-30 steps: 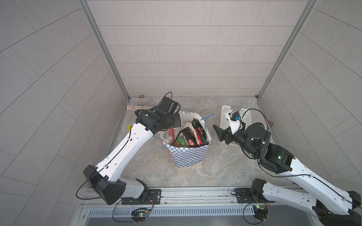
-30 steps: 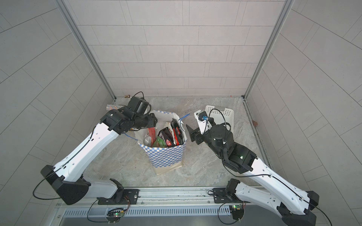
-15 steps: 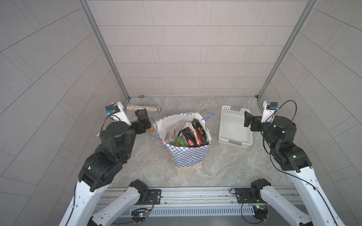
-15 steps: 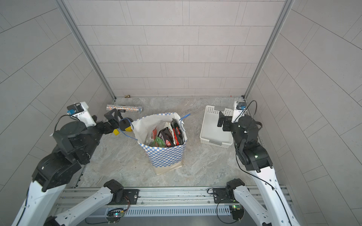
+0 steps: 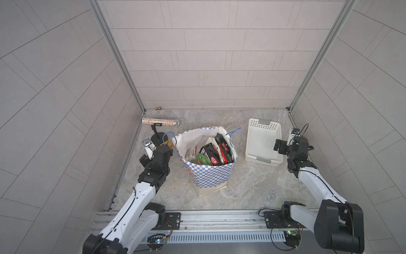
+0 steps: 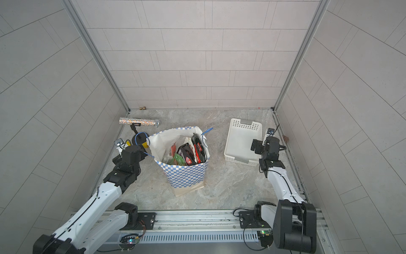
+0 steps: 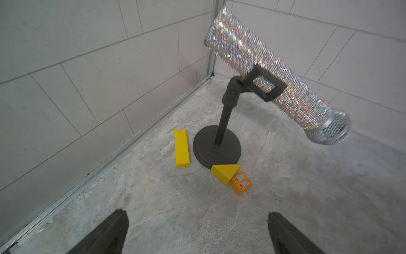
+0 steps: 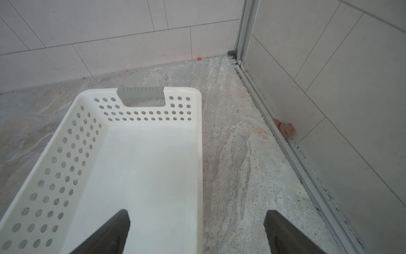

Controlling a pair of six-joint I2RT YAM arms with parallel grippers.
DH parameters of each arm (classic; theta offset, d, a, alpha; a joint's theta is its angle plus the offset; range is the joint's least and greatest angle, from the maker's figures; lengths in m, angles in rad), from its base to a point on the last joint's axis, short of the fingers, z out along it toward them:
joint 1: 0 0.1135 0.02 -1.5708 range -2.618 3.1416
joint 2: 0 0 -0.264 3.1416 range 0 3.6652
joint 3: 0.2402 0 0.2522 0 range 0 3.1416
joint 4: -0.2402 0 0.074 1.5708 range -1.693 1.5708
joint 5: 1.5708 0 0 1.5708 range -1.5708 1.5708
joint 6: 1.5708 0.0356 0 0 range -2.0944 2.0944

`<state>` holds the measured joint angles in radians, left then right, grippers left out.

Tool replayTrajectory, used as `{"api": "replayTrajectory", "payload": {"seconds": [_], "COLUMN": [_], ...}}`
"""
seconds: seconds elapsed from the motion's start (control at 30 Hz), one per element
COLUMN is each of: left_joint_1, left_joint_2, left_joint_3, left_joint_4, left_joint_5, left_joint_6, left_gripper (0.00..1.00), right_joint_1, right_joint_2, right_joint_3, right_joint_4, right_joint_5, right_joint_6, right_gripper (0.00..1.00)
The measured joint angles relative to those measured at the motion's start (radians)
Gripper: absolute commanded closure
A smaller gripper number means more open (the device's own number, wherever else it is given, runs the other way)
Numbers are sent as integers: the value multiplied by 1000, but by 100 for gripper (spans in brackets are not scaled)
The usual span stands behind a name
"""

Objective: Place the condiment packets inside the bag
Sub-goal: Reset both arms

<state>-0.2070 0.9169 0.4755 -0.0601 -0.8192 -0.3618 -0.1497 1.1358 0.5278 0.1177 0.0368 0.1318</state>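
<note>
Condiment packets [image 5: 212,152] stand on edge inside the bag [image 5: 208,176], mid-bench [image 5: 252,182], its mouth spread to take them. My left jaws and right jaws gape wide, empty, hanging clear either side. The basket [image 5: 264,126] under my right holds nothing.

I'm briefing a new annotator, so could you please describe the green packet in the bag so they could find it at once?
Find the blue-and-white checkered bag standing mid-scene. Inside its open top, low against the near wall, lies the green packet, the only green one beside the black-and-red packets.
</note>
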Motion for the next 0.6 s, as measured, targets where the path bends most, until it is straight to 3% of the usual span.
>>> {"api": "replayTrajectory", "payload": {"seconds": [0.13, 0.33, 0.5, 0.6], "left_joint_1": [50, 76, 132, 146], "left_joint_2": [213, 410, 573, 624], "left_joint_3": [-47, -182, -204, -148], "left_joint_4": [253, 692, 933, 895], "left_joint_5": [88, 280, 435, 467], "left_joint_6": [124, 259, 289, 290], "left_gripper": [0, 0, 0, 0], "right_joint_1": [30, 109, 141, 145], "right_joint_2": [92, 219, 328, 392], "right_joint_3": [-75, -124, -154, -155], "right_joint_4": [208, 454, 637, 750], "right_joint_5": [-35, -90, -97, -79], "right_joint_6": [-17, -53, -93, -103], "right_gripper": [0, 0, 0, 0]}}
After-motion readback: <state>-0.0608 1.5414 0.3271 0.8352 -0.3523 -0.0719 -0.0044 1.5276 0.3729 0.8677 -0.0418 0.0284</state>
